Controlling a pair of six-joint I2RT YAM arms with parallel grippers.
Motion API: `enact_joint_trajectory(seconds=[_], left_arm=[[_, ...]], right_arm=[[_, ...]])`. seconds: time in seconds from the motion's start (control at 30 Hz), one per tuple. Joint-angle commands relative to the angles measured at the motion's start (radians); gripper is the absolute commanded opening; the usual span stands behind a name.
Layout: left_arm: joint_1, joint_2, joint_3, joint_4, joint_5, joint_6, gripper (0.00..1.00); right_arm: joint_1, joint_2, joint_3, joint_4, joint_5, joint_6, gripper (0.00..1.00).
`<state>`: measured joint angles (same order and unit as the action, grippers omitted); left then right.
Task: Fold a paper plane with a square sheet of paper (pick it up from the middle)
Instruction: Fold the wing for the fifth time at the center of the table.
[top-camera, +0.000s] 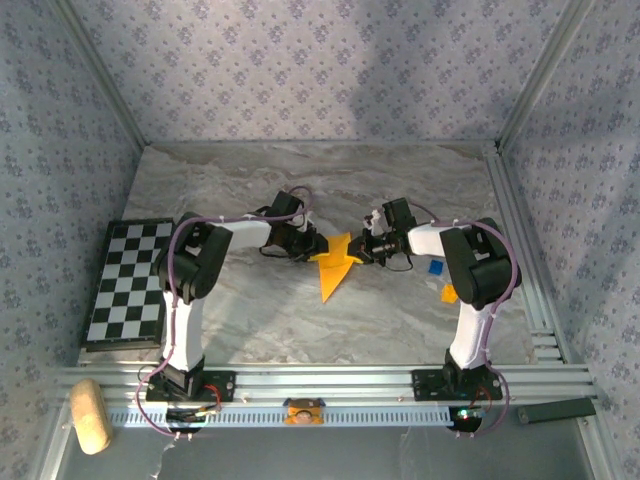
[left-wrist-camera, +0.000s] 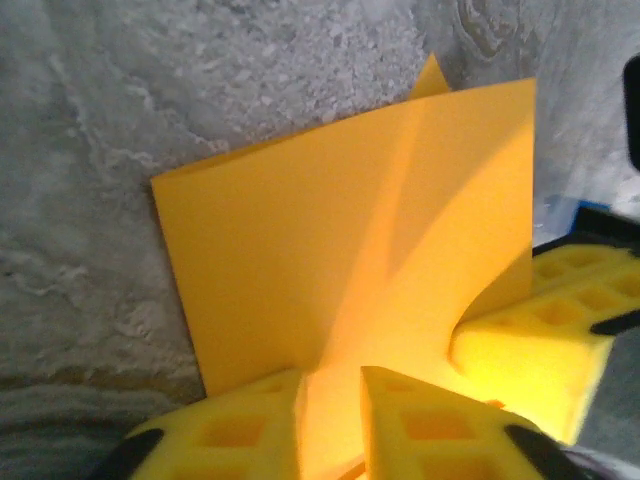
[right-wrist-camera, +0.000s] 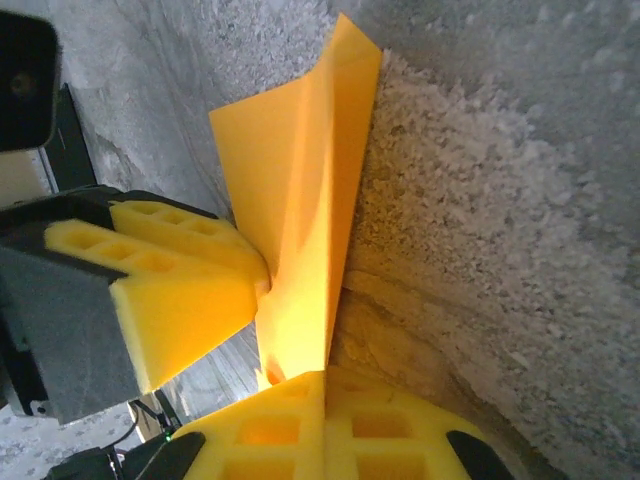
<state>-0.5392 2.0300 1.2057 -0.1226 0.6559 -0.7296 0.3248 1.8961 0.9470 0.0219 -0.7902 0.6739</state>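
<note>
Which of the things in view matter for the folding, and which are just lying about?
In the job: folded orange paper, left hand, right hand.
Lying about: chequered board, tiny orange bit, blue bit, tan block.

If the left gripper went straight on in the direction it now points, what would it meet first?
The folded paper, standing between the fingers of the left gripper. Beyond it, slightly aside, the right gripper pinches the same paper and would probably come next; depth is unclear.
</note>
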Motion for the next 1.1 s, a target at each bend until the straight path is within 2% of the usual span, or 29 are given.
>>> enact_joint_trajectory(seconds=[0.0,0.07,0.17,0.43,0.57,0.77,0.93,1.07], left_arm=[[0.001,-0.090,-0.009,-0.104,-0.084,0.044,0.32],[0.004,-0.137,-0.009,-0.122,-0.127,0.065,0.38],[0.001,-0.198,-0.038,-0.078,-0.147,0.082,0.41],[-0.033,-0.318,-0.129,-0.006,-0.218,0.164,0.41],[-0.124,-0.358,-0.142,-0.034,-0.341,0.255,0.40],[-0.271,-0.351,-0.128,-0.085,-0.541,0.366,0.41],[-0.358,-0.294,-0.078,-0.132,-0.634,0.413,0.42],[-0.385,-0.256,-0.055,-0.147,-0.652,0.410,0.42]], right_arm=[[-0.006,-0.040,-0.012,0.010,0.028,0.040,0.01],[-0.006,-0.066,-0.031,0.035,0.053,0.085,0.00],[-0.005,-0.097,-0.068,0.086,0.111,0.177,0.00],[0.003,-0.164,-0.157,0.169,0.233,0.389,0.00],[0.011,-0.185,-0.192,0.205,0.257,0.458,0.00],[0.001,-0.184,-0.177,0.179,0.240,0.441,0.00],[0.000,-0.183,-0.163,0.177,0.225,0.442,0.00],[0.002,-0.187,-0.154,0.174,0.219,0.443,0.00]])
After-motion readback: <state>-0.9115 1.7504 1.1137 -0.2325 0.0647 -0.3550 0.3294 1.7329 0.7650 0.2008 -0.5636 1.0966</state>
